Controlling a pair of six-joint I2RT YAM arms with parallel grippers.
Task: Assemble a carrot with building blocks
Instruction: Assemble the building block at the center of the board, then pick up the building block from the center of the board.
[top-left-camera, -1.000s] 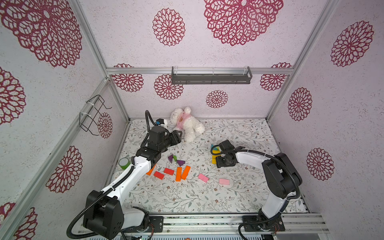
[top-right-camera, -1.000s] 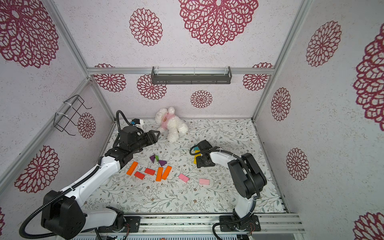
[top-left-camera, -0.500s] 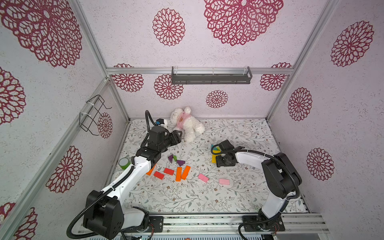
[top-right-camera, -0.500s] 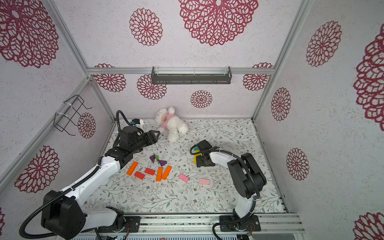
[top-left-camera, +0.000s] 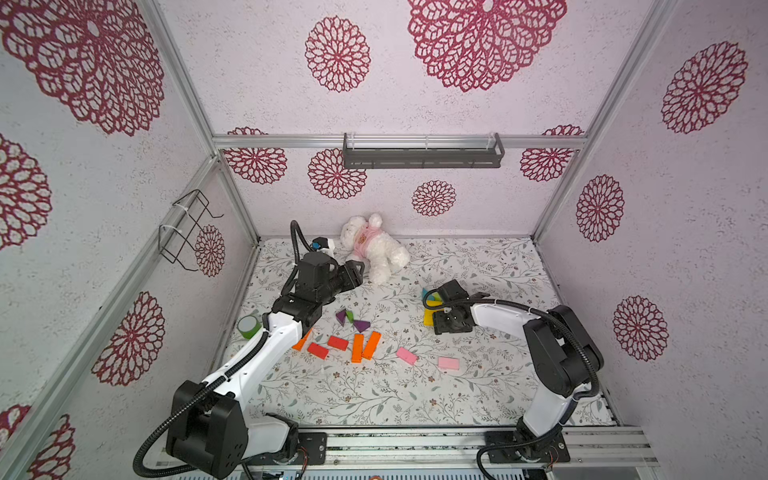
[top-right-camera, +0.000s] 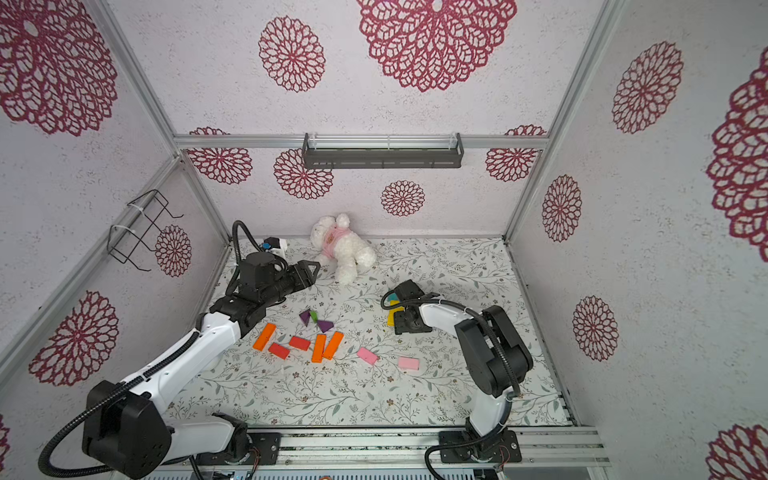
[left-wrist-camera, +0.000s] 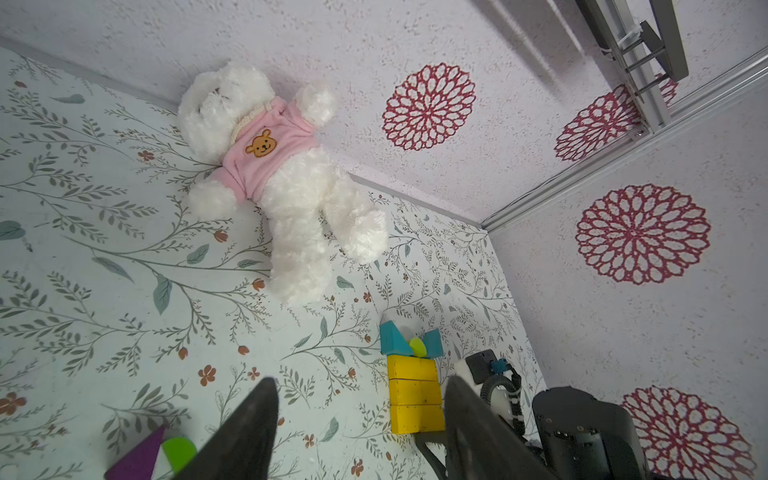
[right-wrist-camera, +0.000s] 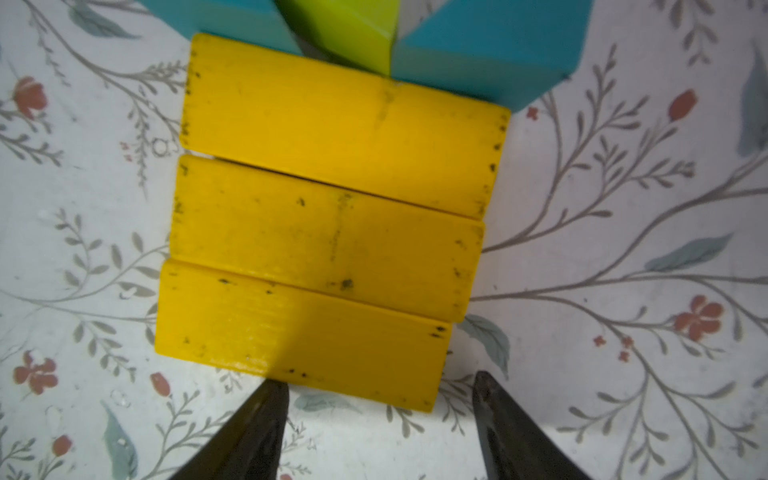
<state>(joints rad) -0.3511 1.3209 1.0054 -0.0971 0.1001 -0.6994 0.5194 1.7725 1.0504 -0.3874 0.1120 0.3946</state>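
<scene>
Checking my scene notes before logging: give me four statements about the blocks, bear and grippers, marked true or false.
1. Three yellow bars lie side by side. True.
2. The right gripper is shut on a yellow bar. False: its jaws stand open, holding nothing.
3. The plush bear lies on the orange bars. False: it lies apart, near the back wall.
4. The two pink bars do not touch. True.

A small robot test cell in a lab: pale walls (top-left-camera: 395, 112) papered with crimson flower medallions sit in bare aluminium framing (top-left-camera: 282, 141), and two robot arms (top-left-camera: 257, 361) are bolted to a metal rail (top-left-camera: 415, 440) along one edge. The floral tabletop (top-left-camera: 374, 399) carries toys, a plush bear (top-left-camera: 376, 249) and scattered building blocks (top-left-camera: 371, 345), while a grey shelf (top-left-camera: 422, 157) and a wire rack (top-left-camera: 185, 230) hang on the walls
</scene>
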